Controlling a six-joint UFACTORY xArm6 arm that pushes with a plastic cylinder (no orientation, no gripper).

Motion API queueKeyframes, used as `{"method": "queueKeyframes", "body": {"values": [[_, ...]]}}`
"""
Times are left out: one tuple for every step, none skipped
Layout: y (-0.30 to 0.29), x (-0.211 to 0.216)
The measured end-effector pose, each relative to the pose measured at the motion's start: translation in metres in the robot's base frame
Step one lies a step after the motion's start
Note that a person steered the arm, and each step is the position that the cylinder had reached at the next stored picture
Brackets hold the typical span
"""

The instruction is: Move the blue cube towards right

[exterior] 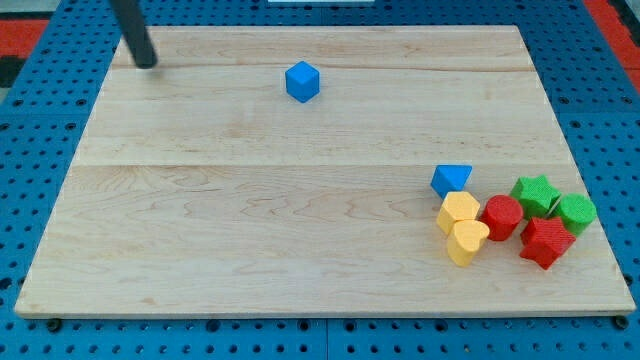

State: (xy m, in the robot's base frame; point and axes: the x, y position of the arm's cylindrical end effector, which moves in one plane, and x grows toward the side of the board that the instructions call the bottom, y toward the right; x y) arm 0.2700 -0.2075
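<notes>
The blue cube (302,81) sits alone on the wooden board (250,220) near the view's top, a little left of centre. My tip (146,63) is at the view's top left, well to the left of the blue cube and slightly higher in the view, not touching any block.
A cluster of blocks lies at the view's lower right: a blue triangular block (452,179), a yellow hexagonal block (459,210), a yellow heart block (467,241), a red cylinder (502,216), a red star block (546,241), a green star block (534,192), a green cylinder (576,212).
</notes>
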Motion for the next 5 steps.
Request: {"method": "queueKeyframes", "body": {"values": [[0.069, 0.0], [0.117, 0.011], [0.155, 0.039], [0.206, 0.044], [0.201, 0.033]]}}
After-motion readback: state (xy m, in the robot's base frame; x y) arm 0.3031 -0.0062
